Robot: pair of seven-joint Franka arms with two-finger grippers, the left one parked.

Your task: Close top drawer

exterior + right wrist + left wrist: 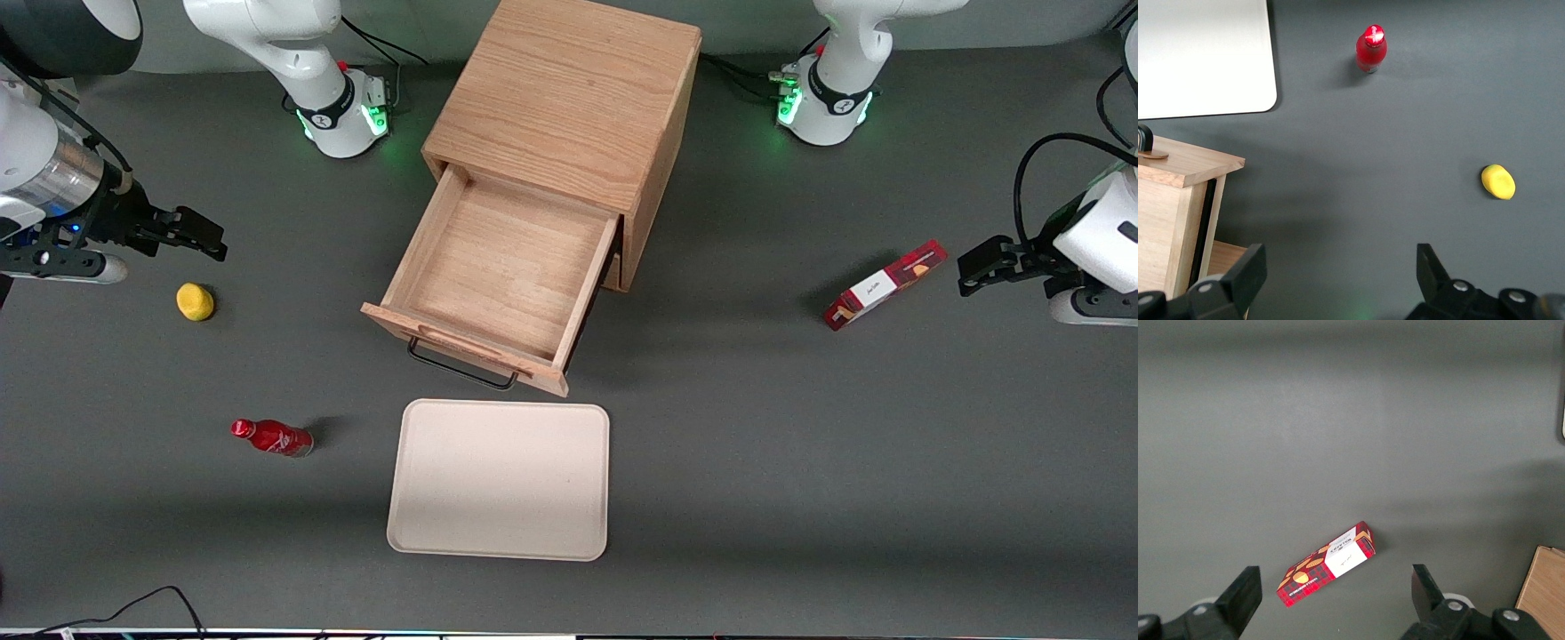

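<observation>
**Hovering gripper, top drawer pulled out**

Hanging above the grey desk (800,462) at the working arm's end, the gripper (200,233) holds nothing; its two black fingers (1245,277) are spread wide apart, with bare desk showing between them in the right wrist view. It is well apart from the wooden cabinet (569,98), which stands toward the middle of the desk.

The top drawer (498,267) of that cabinet is drawn far out toward the front camera, its light oak inside bare. Its thin black wire handle (462,367) runs along the drawer front, on the side facing the camera. Seen from the gripper, the drawer's nearest side wall lies off toward the parked arm's end, and nothing touches it.

Closest to the gripper is a small yellow object (195,301), lying on the desk just below it and slightly nearer the front camera. Farther from the gripper, and nearer the camera still, a red bottle (271,437) stands on the desk. A pale tray (498,533) lies in front of the open drawer, near its handle but not touching it.

Well away from the gripper, toward the parked arm's end, a red box (883,286) with a white label lies on the desk.
</observation>
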